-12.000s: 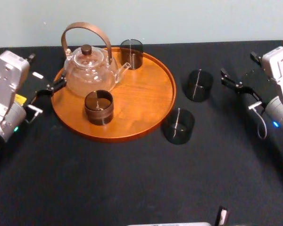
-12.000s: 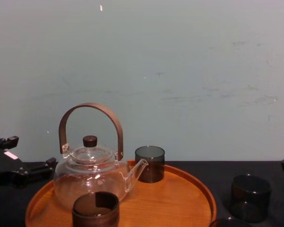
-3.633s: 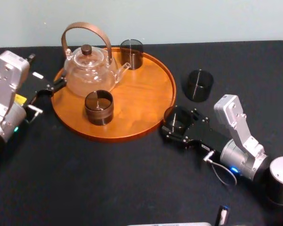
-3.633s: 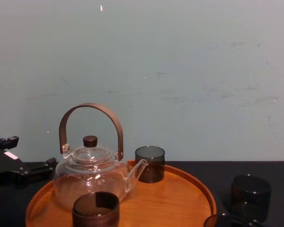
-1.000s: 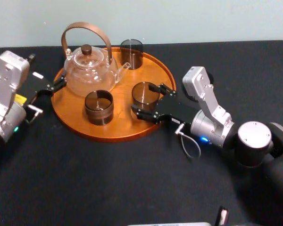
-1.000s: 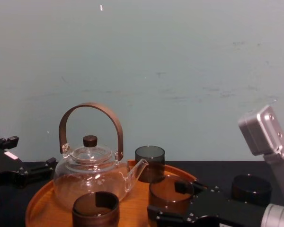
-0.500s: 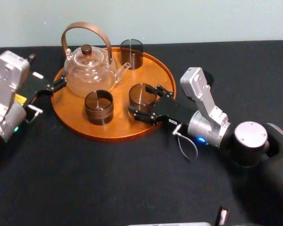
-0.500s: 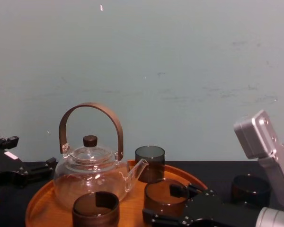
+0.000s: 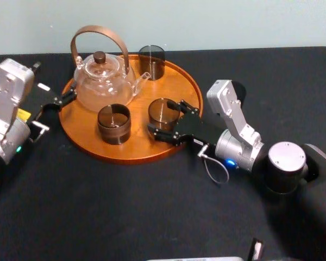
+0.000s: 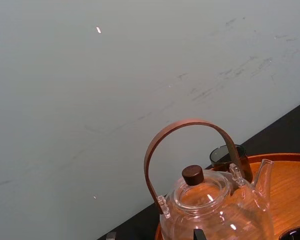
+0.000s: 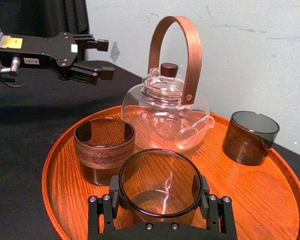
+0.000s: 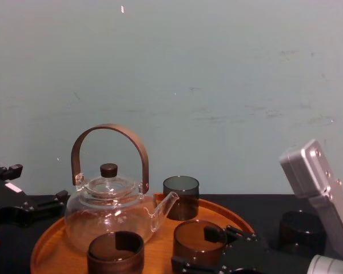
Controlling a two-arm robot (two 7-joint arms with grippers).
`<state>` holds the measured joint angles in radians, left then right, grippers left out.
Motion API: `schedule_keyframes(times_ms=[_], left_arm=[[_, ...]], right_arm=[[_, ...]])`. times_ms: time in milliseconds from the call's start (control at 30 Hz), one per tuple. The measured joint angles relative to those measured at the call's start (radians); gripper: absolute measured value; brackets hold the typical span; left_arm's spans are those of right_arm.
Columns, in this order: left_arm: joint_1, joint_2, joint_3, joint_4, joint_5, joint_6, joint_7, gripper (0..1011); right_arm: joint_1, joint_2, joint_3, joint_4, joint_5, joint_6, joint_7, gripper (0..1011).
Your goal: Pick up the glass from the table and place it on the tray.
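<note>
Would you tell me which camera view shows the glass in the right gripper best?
The right wrist view: the glass sits close up, held by the right gripper, over the tray. The head view shows it smaller, from above; the chest view shows its side, partly behind the gripper.

A pale blue-green wall (image 12: 228,68) rises directly behind the matte black table (image 9: 125,206), meeting its far edge. Faint grey scuff marks (image 12: 263,113) streak the paint, and a small white fleck (image 12: 122,9) sits high above them. Where the wall ends, a dark drape (image 11: 45,15) hangs in folds. Soft, even light falls across the wall.
</note>
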<state>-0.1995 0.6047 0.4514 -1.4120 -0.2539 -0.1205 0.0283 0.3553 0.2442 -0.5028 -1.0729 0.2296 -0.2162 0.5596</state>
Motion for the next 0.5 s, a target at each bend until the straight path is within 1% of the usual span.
schedule_keyframes(times_ms=[200,500], left_arm=[[0.000,0.000,0.000,0.000,0.000,0.000,0.000,1001],[0.000,0.000,0.000,0.000,0.000,0.000,0.000,1001]], right_arm=[[0.004,-0.006,0.000,0.017,0.001,-0.001,0.000,911],[0.004,-0.006,0.000,0.017,0.000,0.000,-0.002,911]])
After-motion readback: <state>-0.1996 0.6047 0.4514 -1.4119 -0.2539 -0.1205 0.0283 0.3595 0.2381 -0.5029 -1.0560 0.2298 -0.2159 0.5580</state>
